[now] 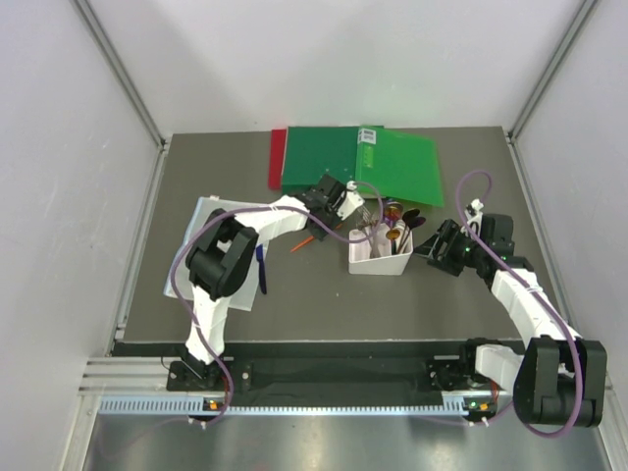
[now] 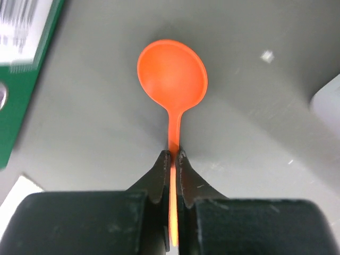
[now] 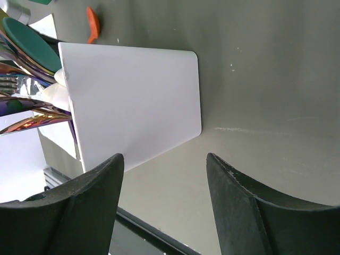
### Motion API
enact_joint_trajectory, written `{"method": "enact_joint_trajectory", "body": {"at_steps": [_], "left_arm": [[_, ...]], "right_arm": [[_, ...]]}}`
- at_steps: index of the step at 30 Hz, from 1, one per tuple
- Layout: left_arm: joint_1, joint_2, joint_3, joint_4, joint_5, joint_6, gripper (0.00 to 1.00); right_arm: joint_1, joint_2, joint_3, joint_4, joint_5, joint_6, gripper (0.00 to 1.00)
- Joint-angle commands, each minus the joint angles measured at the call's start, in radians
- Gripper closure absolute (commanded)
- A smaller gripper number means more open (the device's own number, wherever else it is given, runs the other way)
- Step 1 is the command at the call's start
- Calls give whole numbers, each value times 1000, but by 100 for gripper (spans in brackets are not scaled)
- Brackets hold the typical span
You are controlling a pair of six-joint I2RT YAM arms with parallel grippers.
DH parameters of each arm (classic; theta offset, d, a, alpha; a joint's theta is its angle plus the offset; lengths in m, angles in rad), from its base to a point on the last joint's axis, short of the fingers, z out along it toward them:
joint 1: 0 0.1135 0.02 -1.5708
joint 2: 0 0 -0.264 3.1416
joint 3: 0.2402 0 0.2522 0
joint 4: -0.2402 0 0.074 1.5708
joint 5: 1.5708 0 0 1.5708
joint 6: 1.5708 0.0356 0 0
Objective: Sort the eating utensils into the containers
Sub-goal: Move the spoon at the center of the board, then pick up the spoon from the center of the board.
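- Left pincer (image 2: 173, 158) clamped on the orange spoon (image 2: 172, 79) by its handle; spoon axis in line with the pincer, bowl ahead, low over the desk (image 2: 255, 133).
- White bin (image 1: 379, 265) sits just beside that pincer, to its right; right arm is nearer.
- Right pincer (image 3: 164, 159) wide, empty, facing the bin's far side.

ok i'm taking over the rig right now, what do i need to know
Left claw: shut on the handle of the orange plastic spoon, over the grey tabletop, not yet in the bin.
Right claw: open, empty, beside the small white rectangular plastic bin.
Done: rainbow-metallic and teal utensils already stand in the bin.
Left: bin the orange spoon. A dark blue utensil lies on the pale sheet.
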Motion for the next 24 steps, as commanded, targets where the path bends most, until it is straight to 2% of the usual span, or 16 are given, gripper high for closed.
{"method": "enact_joint_trajectory", "body": {"at_steps": [1,5,8,24], "left_arm": [[4,-17,-116,-129,-41,-10,100],[6,-145,-142,-104,-33,-15,100],[6,-182,-142,-90,-24,-4,100],[4,-112,-61,13,50,-51,100]], "right_arm": [[-7,-5,-2,15,5,-7,36],[-7,6,4,16,11,-9,36],[-7,14,7,18,13,-10,36],[-7,8,-8,30,22,-10,36]]}}
